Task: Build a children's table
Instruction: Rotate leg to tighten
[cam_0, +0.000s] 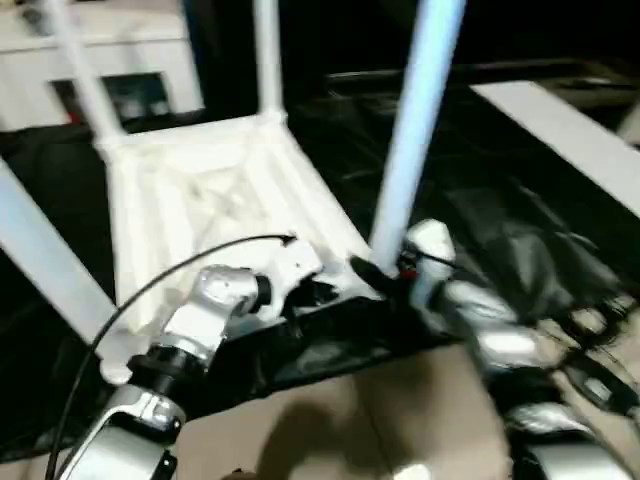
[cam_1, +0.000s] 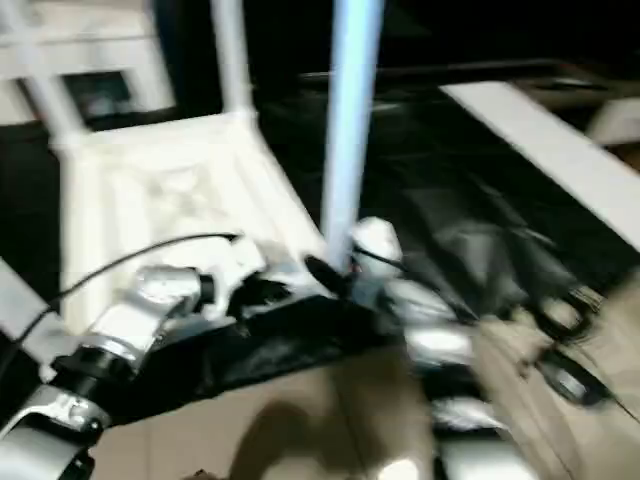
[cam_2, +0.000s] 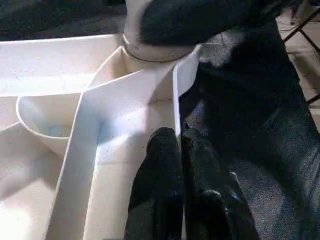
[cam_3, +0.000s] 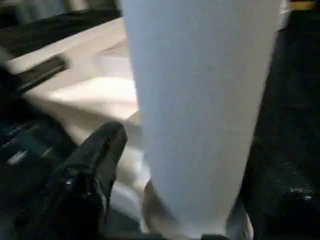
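Leg (cam_0: 412, 130) is standing upright in the near right corner socket of the upturned children's table (cam_0: 215, 190), the right claw (cam_3: 165, 165) gripping its base, the left claw (cam_2: 181, 150) pinching the near rim beside it.

Table: small white plastic children's table (cam_0: 215, 195), upside down, ribbed underside up, on dark sheet.
Legs: white round tube legs (cam_0: 412, 130) upright in corner sockets, nearest at 3 o'clock.

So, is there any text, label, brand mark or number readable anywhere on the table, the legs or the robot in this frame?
None readable.
White plastic table top, ribbed underside up: no lettering.
White tube leg at the right gripper: plain.
Left gripper, on the top's edge rib: no marking.
Red spot on the right wrist: too blurred to read.
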